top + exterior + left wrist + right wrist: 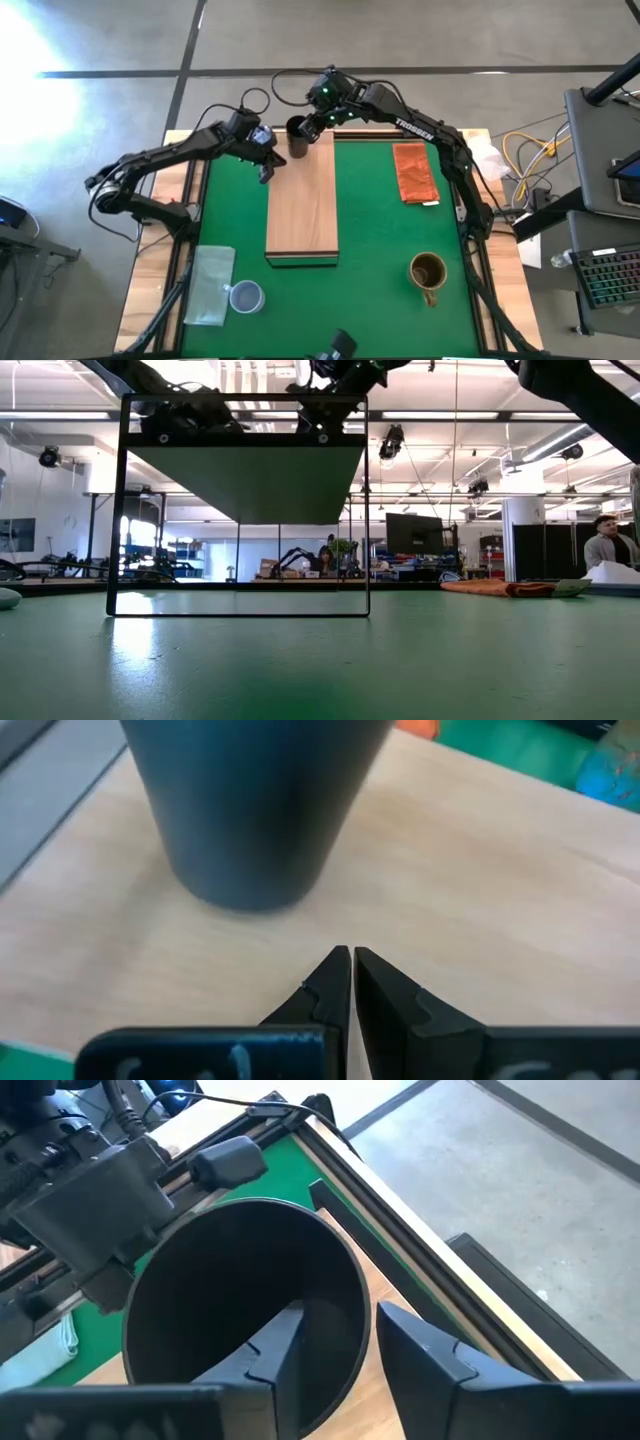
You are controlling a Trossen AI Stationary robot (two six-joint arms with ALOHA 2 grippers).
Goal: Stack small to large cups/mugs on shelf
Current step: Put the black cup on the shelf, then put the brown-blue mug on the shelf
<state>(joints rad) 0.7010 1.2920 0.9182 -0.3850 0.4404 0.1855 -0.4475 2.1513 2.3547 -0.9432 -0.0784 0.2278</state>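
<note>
At the far end of the shelf (pixel 302 205), high view: black cup (pixel 298 137) stands upright, right claw (pixel 310 126) on its rim, left claw (pixel 268 160) just beside it. Brown mug (pixel 428 272) and blue-grey mug (pixel 246 297) sit near, well apart.

Left wrist view: left claw (pixel 350 960) pinched closed, empty, on the wood short of the cup.

Right wrist view: right claw (pixel 335 1342) straddles the cup wall, one finger inside, one outside. Looks light, rigid, slick; the rim pinch is the sensible hold.
</note>
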